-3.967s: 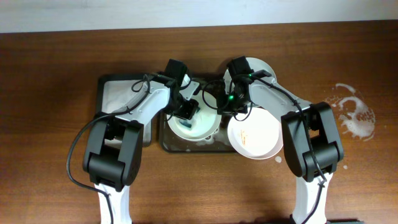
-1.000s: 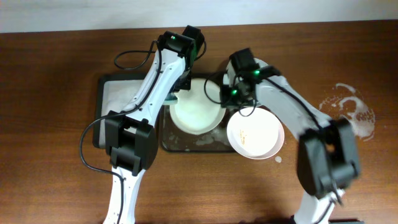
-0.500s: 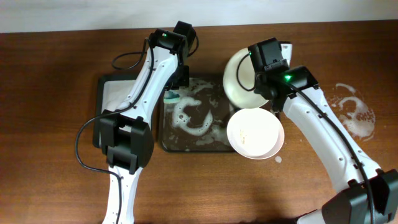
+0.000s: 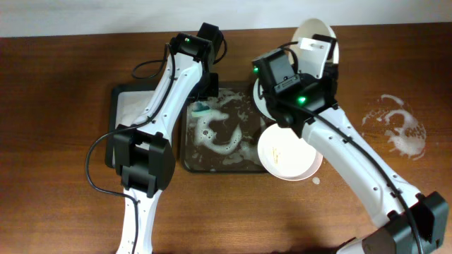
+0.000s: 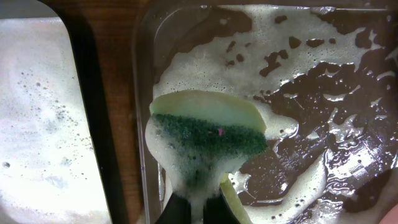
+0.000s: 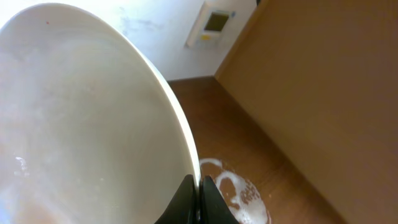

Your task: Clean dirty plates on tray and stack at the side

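Observation:
My right gripper (image 6: pixel 198 194) is shut on the rim of a cream-white plate (image 6: pixel 81 124). It holds that plate (image 4: pixel 315 31) tilted in the air behind the tray's far right corner. A second cream plate (image 4: pixel 288 153) with small orange smudges lies at the tray's right front corner. The edge of another pale plate (image 4: pixel 262 101) shows under my right arm. The dark tray (image 4: pixel 188 156) holds soapy foam. My left gripper (image 5: pixel 194 210) is shut on a foamy green sponge (image 5: pixel 208 134), low over the tray's left part (image 5: pixel 323 124).
A smaller black tray (image 4: pixel 113 120) with white suds sits left of the main tray and shows in the left wrist view as the suds tray (image 5: pixel 43 124). A foam spill (image 4: pixel 399 130) marks the wooden table at the right.
My right gripper has lifted the cream plate off the tray and swung it up toward the back right, tilting it. The left gripper with the sponge has risen and shifted.

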{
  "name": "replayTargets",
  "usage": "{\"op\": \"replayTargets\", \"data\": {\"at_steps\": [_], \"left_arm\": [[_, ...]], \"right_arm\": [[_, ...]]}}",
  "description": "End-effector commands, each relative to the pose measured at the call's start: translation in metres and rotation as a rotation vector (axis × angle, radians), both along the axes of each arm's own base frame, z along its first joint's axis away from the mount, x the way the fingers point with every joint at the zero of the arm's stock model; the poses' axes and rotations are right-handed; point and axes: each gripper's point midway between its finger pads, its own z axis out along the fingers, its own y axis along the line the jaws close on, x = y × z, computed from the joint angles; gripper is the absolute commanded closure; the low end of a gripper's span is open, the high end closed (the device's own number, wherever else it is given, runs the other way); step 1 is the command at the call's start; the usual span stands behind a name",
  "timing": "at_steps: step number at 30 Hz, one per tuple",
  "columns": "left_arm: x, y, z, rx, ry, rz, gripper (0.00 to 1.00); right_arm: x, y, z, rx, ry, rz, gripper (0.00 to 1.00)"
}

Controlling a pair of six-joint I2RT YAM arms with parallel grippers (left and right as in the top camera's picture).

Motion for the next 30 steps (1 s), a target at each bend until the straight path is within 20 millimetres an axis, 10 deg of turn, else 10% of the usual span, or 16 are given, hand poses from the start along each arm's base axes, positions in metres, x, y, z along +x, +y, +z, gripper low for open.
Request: {"op": "replayTargets", "data": {"at_steps": [1,10,30], "left_arm": [[0.001,-0.002,0.006,-0.016,-0.01,0.009,0.99],[0.003,-0.002,0.006,-0.018,-0.017,0.009,0.99],[0.004,0.002,0.006,-0.018,-0.016,0.018,0.99]], "right_arm": [[0.002,0.0,0.009,-0.098,0.017,-0.018,0.96],[0.016,0.013,-0.021,-0.121,0.15,0.063,0.96],[0.0,0.011,0.006,-0.313,0.161,-0.01,0.96]]}}
